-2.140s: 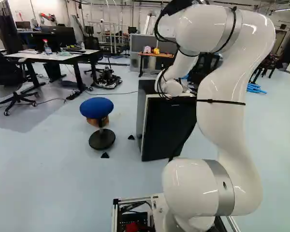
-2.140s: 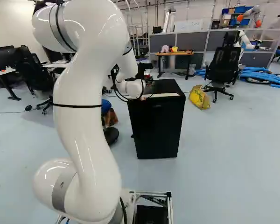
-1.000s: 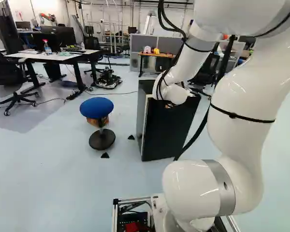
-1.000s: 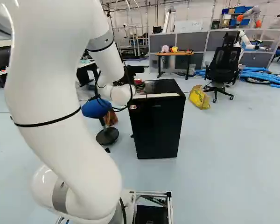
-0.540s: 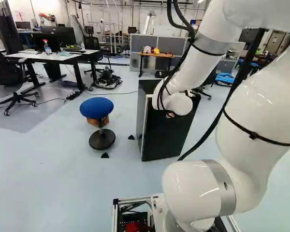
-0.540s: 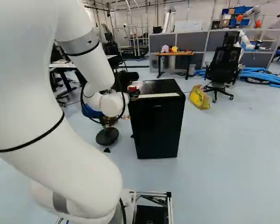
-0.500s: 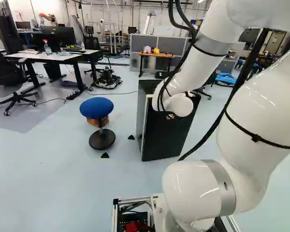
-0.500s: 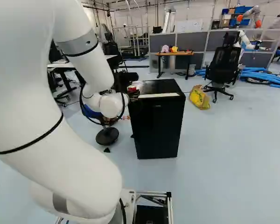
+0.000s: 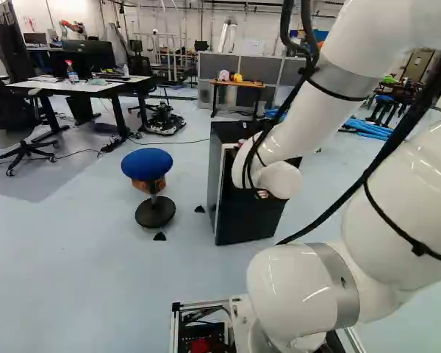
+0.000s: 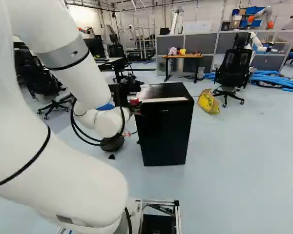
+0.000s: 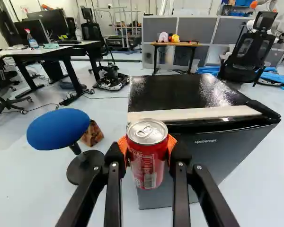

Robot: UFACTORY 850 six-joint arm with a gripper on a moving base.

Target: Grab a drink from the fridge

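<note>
Red drink can (image 11: 146,161) grasped upright beside the fridge (image 10: 165,134).
The gripper (image 10: 135,102) clasps the can from two sides with orange pads (image 11: 172,143), near the fridge's top front corner; the can has a silver lid (image 11: 154,139) with a pull tab, pale print and a barcode low down.

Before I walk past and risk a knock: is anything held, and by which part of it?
The end effector holds a red cylindrical metal can by its upper sides, just below the silver top.
</note>
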